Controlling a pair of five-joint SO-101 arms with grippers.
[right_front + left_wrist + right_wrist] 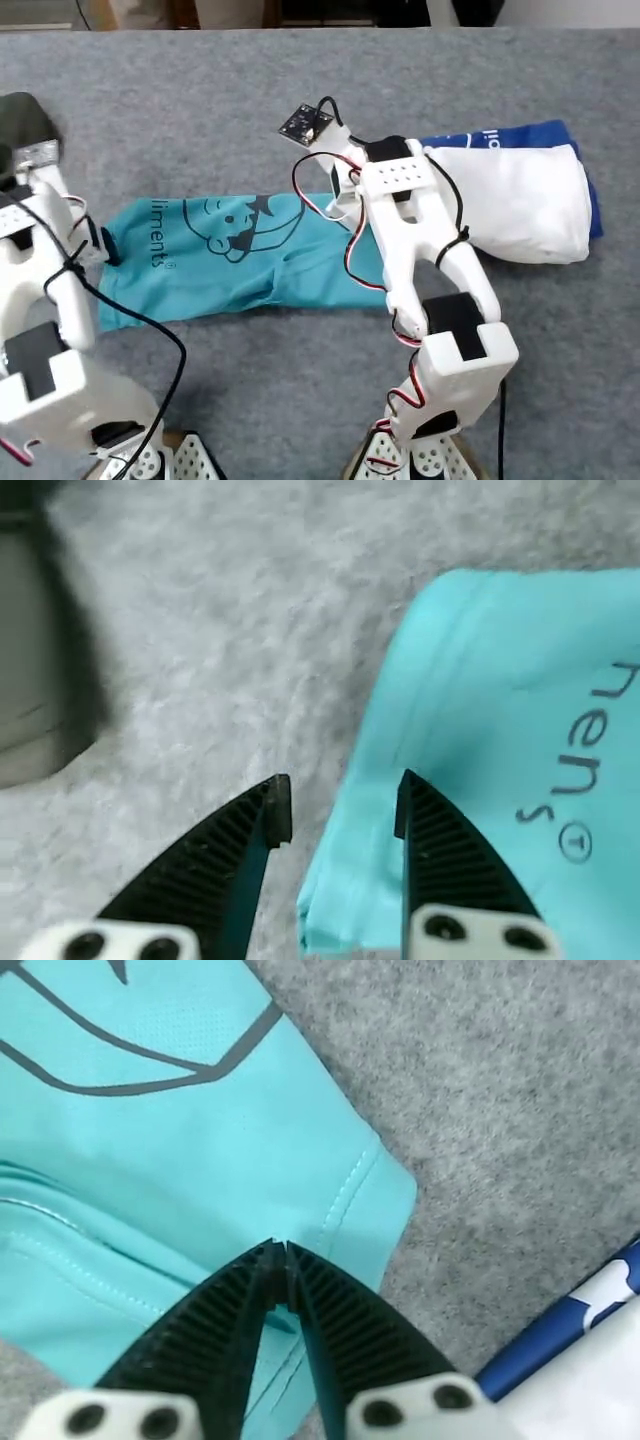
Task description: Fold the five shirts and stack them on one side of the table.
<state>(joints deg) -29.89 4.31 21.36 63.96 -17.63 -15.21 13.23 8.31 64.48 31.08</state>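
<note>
Lying across the table (200,100), teal shirt (230,255), left gripper (340,805) parted astride its end nearest the left edge, right gripper (280,1255) clenched, seemingly pinching its other end, white shirt (520,200) near right edge.

A robotics lab is suggested: a grey felt-covered table (200,90), with the wired left arm (40,290) and right arm (425,235) mounted at its edge.
</note>
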